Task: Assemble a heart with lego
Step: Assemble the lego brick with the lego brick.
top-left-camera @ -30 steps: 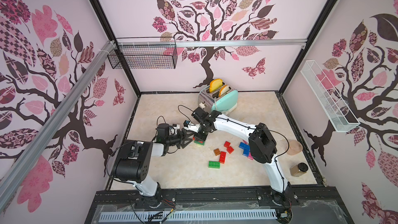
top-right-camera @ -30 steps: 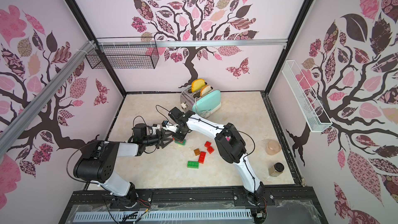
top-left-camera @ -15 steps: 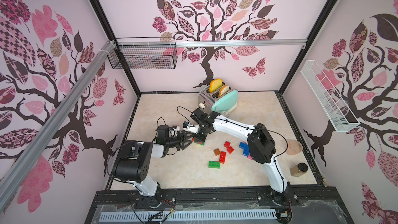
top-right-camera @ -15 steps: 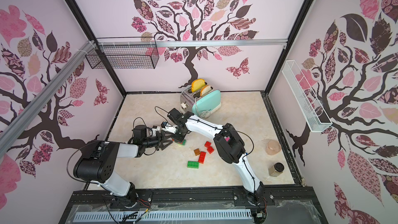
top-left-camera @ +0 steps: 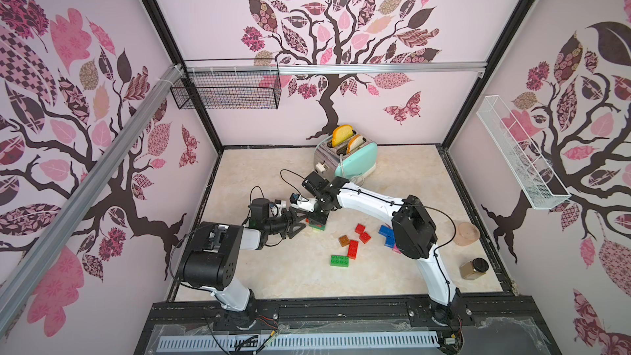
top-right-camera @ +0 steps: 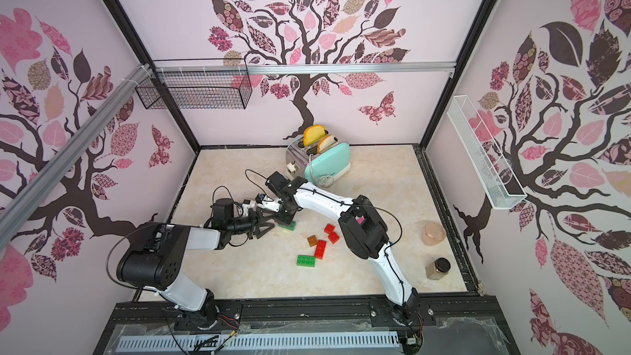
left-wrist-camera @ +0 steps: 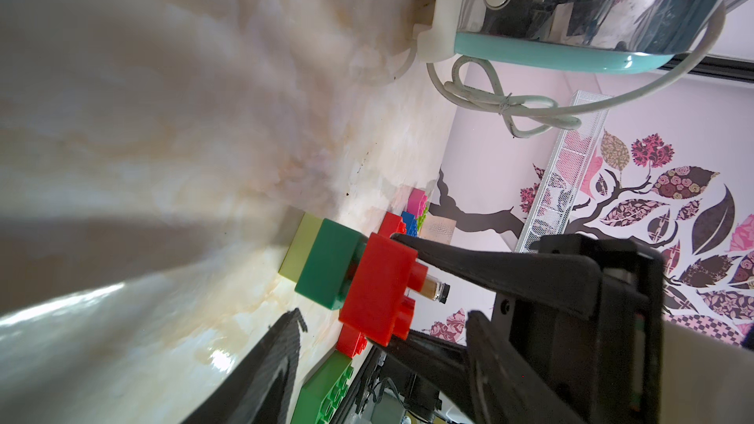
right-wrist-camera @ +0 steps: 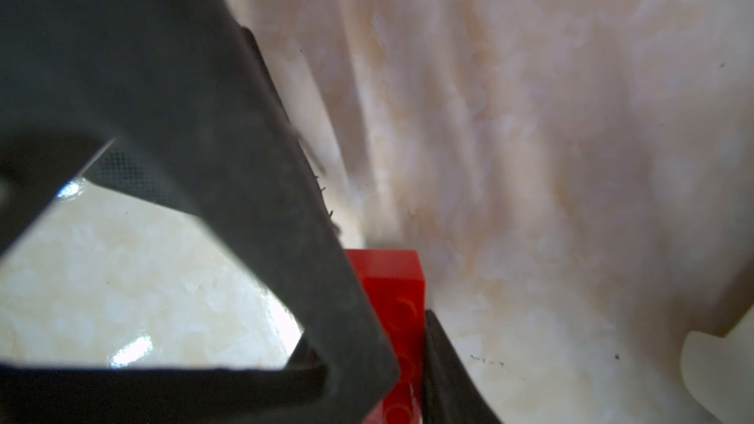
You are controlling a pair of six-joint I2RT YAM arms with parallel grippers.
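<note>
A red lego brick (left-wrist-camera: 379,287) is held just above a dark green brick (left-wrist-camera: 326,267), which lies on a lime brick (left-wrist-camera: 302,246). This small stack (top-left-camera: 317,227) stands on the table between both arms. My right gripper (right-wrist-camera: 412,360) comes down from above and is shut on the red brick (right-wrist-camera: 402,291). My left gripper (left-wrist-camera: 383,320) lies low beside the stack (top-right-camera: 286,226). It is open, with one finger (left-wrist-camera: 281,344) on each side, and I see no contact. Loose lego lies to the right: green (top-left-camera: 339,260), red (top-left-camera: 352,249), brown (top-left-camera: 343,240), blue (top-left-camera: 387,233).
A mint toaster (top-left-camera: 346,162) with two bread slices stands behind the arms, its cord (left-wrist-camera: 506,104) looped on the table. A pink cup (top-left-camera: 466,233) and a dark-lidded jar (top-left-camera: 473,269) stand at the right. Wire baskets (top-left-camera: 227,88) (top-left-camera: 519,158) hang on the walls.
The right arm has barely moved, still holding the red brick. The left gripper has stayed put and equally open.
</note>
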